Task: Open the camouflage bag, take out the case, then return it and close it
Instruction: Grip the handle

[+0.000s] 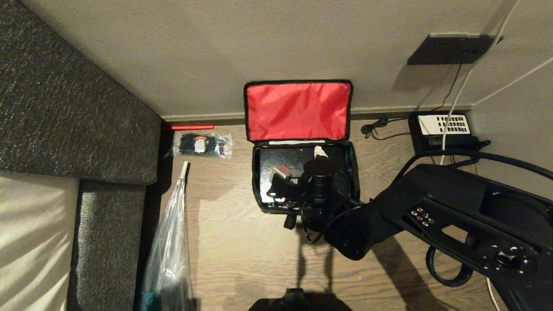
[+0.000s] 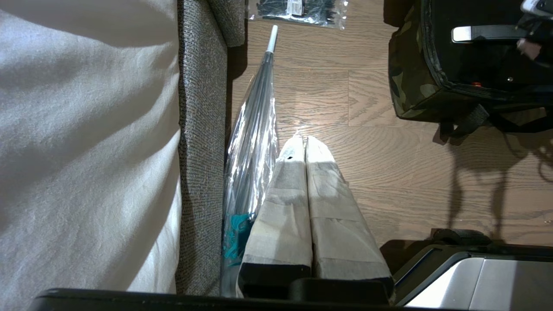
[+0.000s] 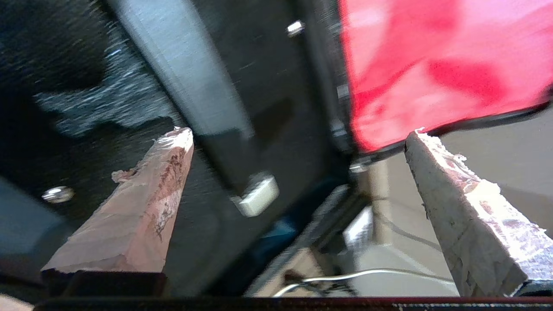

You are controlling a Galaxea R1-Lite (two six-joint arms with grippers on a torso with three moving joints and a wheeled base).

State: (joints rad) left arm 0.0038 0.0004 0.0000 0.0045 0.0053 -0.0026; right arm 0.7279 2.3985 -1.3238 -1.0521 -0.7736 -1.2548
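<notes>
- The camouflage bag (image 1: 352, 172) sits on the wooden floor (image 1: 242, 242) at the wall edge, its red lid (image 1: 298, 110) thrown back against the wall.
- The case (image 3: 268, 99) lies inside the bag, strap handle (image 2: 490, 33) up.
- My right gripper (image 3: 298, 142) hangs over the open bag with its fingers spread wide, nothing between them.
- My left gripper (image 2: 306, 140) is parked low beside the sofa (image 2: 203, 142), fingers pressed together.
- I judge the step in hand is taking the case by its handle.
- To do it well I'd centre both fingers across the strap, descend squarely, then pinch before lifting straight up, clear of the bag's rim.
</notes>
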